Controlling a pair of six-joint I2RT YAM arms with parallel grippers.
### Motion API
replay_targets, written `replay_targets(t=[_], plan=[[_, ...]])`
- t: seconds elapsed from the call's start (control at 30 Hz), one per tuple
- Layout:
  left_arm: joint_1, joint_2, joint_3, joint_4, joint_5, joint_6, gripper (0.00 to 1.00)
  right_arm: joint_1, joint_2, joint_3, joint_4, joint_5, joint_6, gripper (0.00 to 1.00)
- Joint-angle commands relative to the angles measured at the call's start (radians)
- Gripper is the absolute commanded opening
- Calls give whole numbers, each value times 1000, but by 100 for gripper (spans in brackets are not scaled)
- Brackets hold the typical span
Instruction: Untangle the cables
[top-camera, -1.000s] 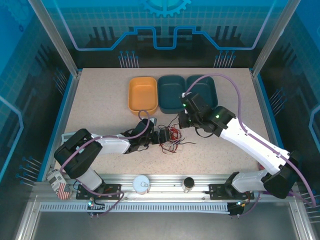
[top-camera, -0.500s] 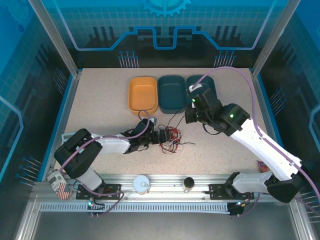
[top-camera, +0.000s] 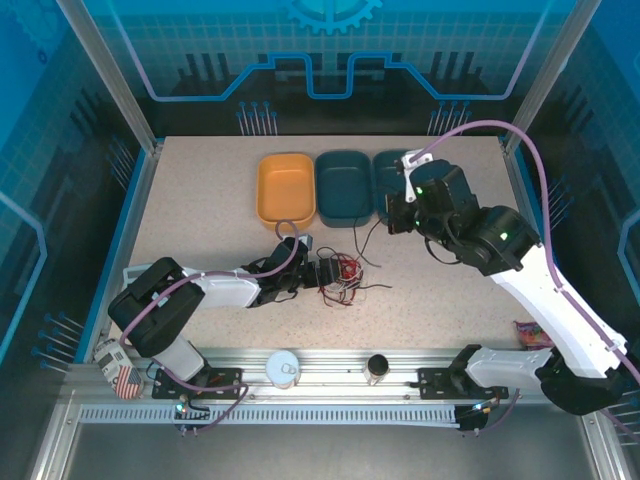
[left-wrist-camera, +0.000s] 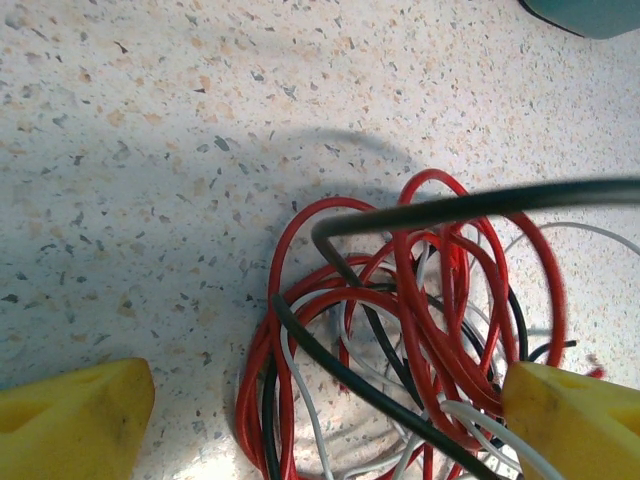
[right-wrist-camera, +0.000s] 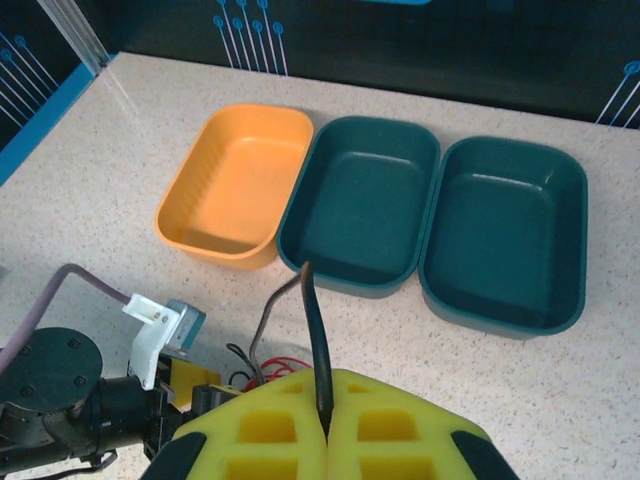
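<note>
Speckled worktop (top-camera: 200, 200): low left gripper (left-wrist-camera: 325, 420) spread astride the cables (left-wrist-camera: 440, 330); raised right gripper (right-wrist-camera: 328, 425) pinches one black cable (right-wrist-camera: 315, 335).

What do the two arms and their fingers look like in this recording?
Both the left arm and right arm have white shells with black joints, and a purple hose runs along each. Small green lights glow on the right arm. The fingers are chunky and yellow.
</note>
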Motion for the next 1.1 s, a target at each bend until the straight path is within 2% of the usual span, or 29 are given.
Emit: replay_targets(t=[0.0,0.33,0.63,0.93,1.07], plan=[[0,-4,-4,-46,-22,-4,91,-9,-21,65,-14,37,-47,0],[-1,-17,-5,-52,-23,-1,91,-18,-20,126,49,53,-83,0],[-2,-117,-3,-99,-13,34,91,-19,-43,34,66,9,-27,0],[-4,-374,-9,-200,-81,255,90,-19,-47,-9,63,-7,-10,0],[-37,-390,-10,-117,-20,390,83,-20,-48,-19,77,-16,-4,0]])
